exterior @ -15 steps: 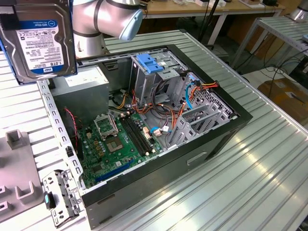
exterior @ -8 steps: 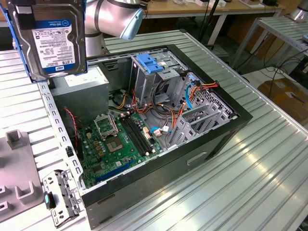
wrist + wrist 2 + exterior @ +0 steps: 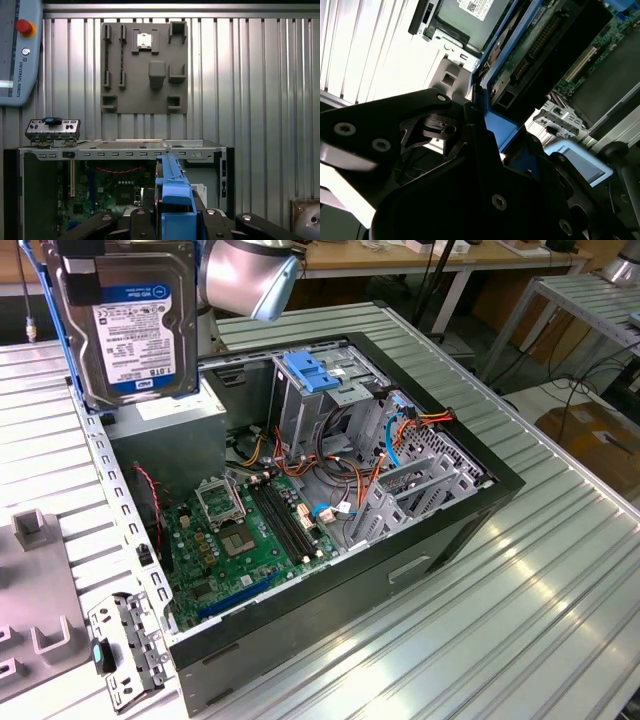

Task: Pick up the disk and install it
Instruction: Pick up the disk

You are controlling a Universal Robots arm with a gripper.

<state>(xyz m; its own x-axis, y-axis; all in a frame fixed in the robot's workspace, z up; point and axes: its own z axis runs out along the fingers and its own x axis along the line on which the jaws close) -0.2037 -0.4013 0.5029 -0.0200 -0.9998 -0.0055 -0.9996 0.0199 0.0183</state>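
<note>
The flat, silver-grey rectangular disk [image 3: 130, 320], with a white, blue-banded label and blue plastic side rails, hangs clear of the ribbed metal tabletop [image 3: 560, 620]. It is clamped in the black tool [image 3: 173, 216], which is closed onto the disk's two flat faces. Its long axis stands roughly upright, running straight out from the tool, above the corner of the open black computer case [image 3: 470, 530] that holds the grey power-supply box [image 3: 165, 435]. The metal drive cage [image 3: 300, 420] with the light-blue latch [image 3: 315, 375] lies lower, towards the exterior view's right.
</note>
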